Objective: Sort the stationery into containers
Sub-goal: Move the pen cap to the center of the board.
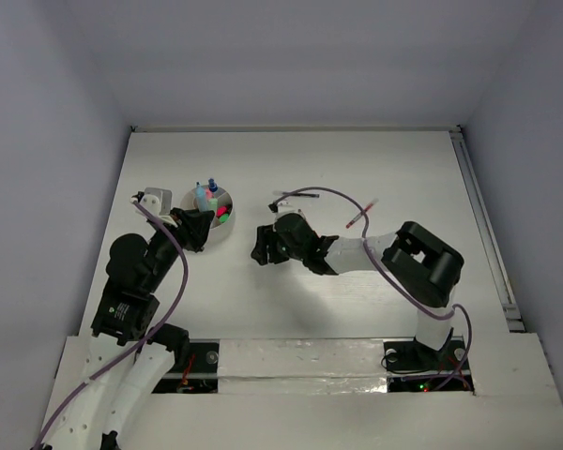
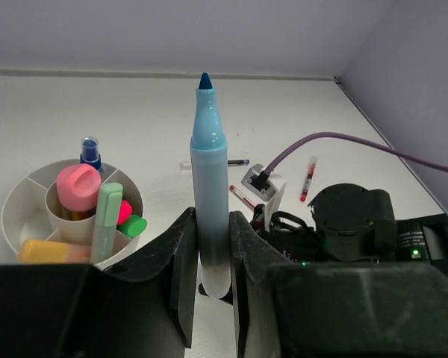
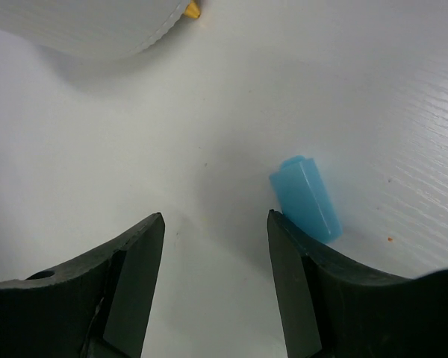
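- You are working over a matte white table (image 1: 263,309) with plain pale-grey walls closing it in on three sides.
- Your left gripper (image 2: 213,227) is clamping the blue-white marker (image 2: 209,171) low on its barrel. It is holding the marker upright with the uncapped tip on top, just beside the white cup (image 2: 22,212), probably for dropping in next to the pink marker (image 2: 78,186).
- Your right gripper (image 3: 215,220) is hovering with its jaws apart. A small light-blue cap (image 3: 306,198) is lying just outside its right finger, so the grip likely needs shifting sideways.
- A red pen (image 2: 309,179) is lying loose farther out, not yet sorted.
- The tabletop is showing fine ribbing up close.
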### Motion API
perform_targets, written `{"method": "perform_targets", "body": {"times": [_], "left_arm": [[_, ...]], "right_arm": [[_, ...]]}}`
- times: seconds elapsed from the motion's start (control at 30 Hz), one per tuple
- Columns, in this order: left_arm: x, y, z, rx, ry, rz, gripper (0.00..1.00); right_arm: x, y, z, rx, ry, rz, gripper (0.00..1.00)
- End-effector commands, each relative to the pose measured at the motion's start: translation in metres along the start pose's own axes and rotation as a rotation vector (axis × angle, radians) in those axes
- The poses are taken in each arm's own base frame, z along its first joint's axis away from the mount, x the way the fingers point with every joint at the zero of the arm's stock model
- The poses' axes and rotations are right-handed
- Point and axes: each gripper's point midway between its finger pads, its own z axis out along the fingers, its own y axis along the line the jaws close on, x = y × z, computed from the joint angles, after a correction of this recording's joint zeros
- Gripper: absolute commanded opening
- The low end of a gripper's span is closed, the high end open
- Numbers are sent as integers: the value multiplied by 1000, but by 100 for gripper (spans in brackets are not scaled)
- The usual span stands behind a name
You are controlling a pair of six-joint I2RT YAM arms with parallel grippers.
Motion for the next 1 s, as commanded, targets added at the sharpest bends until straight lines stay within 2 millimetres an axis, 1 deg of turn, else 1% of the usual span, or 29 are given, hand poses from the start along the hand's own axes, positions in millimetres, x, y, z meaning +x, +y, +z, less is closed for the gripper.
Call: {"method": "perform_targets", "body": {"times": [0.0,0.03,0.07,0.17,0.23,0.27,0.3,0.33,0.4,0.43,0.5,0.57,0.63,0.7,0.77,0.8,0.93,0.97], "left_arm": [[-13,-7,3,33,-48,-1,0],[-14,-7,3,35,-49,-3,0],[-14,-7,3,35,-49,-3,0],[-14,-6,3,35,-50,-4,0],[-14,-8,3,43,-49,-8,0],[-14,-8,3,45,-50,-6,0],[-14,-8,3,46,-50,-6,0],[-14,-6,3,37,-51,-8,0],[-13,-6,3,37,-50,-8,0],[-13,-6,3,37,-50,-8,0],[-13,-6,3,38,-48,-8,0],[-14,-6,3,37,-50,-8,0],[-14,-6,3,38,-49,-8,0],[-14,-6,3,40,-49,-8,0],[-14,-6,3,40,-49,-8,0],[-13,-6,3,38,-48,-8,0],[-14,-6,3,38,-49,-8,0],[-14,-6,3,39,-51,-8,0]], "right_arm": [[-20,10,-21,-14,-30,-72,64],[-22,11,-24,-14,-30,-78,64],[-20,9,-27,1,-13,-84,64],[-29,-4,-34,50,-10,-87,65],[-34,-4,-37,55,-25,-93,65],[-37,-8,-37,67,-26,-90,66],[-44,-5,-37,72,-36,-92,68],[-45,-5,-36,80,-32,-94,69],[-36,-9,-32,99,25,-95,70],[-42,-3,-31,91,24,-93,69],[-36,1,-31,69,51,-80,66],[-33,4,-29,54,67,-70,66],[-22,3,-27,49,112,-60,66],[-15,8,-26,16,142,-51,68],[-7,4,-23,25,174,-50,71],[-7,5,-22,24,177,-49,75],[2,7,-24,0,207,-47,76],[1,3,-22,5,207,-39,76]]}}
